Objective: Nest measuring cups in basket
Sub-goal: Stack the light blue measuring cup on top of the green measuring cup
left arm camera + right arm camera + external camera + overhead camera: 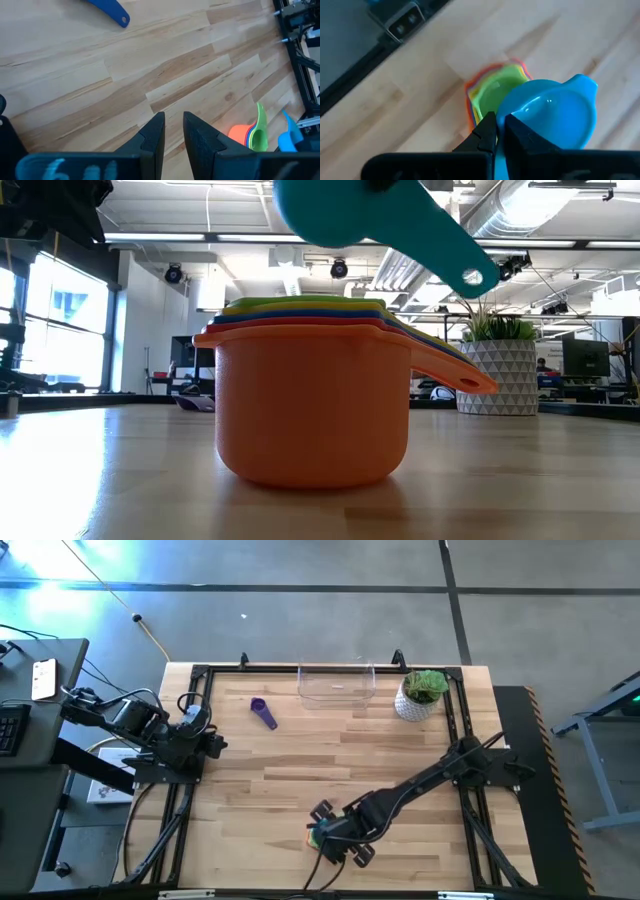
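A stack of several nested measuring cups [315, 395], orange outermost and green innermost [495, 90], stands on its base on the table near the front edge. My right gripper [328, 832] is just above it, shut on the teal cup [380, 220]. The purple cup [263, 712] lies alone on the table at the far left, near the clear basket [336, 683], which stands at the far edge. My left gripper [173, 135] is at the table's left side with its fingers close together, touching nothing. My right gripper pinches the teal cup's rim [503, 120] on the side near its handle, one finger inside the bowl and one outside. The fingers come from above, slanting down. The cup is lifted clear above the stack, tilted, its handle [455, 260] sloping down.
A white pot with a green plant [420, 695] stands to the right of the basket. Black rails [200, 680] frame the table's left, far and right sides. Bare wood lies between the stack and the basket.
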{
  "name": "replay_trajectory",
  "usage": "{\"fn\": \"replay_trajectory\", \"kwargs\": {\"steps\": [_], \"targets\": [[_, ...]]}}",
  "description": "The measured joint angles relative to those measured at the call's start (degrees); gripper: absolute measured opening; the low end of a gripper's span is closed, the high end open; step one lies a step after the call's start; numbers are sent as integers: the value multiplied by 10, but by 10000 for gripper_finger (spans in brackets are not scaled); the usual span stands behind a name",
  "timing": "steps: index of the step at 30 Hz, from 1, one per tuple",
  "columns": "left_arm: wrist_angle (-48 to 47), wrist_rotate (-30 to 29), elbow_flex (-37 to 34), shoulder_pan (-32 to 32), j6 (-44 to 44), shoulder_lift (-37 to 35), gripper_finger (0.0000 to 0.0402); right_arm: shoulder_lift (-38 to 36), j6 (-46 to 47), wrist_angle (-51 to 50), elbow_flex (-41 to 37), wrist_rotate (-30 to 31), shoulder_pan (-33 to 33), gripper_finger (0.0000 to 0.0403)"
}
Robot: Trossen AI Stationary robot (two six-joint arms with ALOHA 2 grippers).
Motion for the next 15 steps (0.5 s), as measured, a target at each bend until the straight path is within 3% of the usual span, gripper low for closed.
{"fn": "replay_trajectory", "kwargs": {"steps": [15], "targets": [[0, -2, 0, 0, 0, 0, 60, 20, -91, 24, 0, -3, 1, 5]]}}
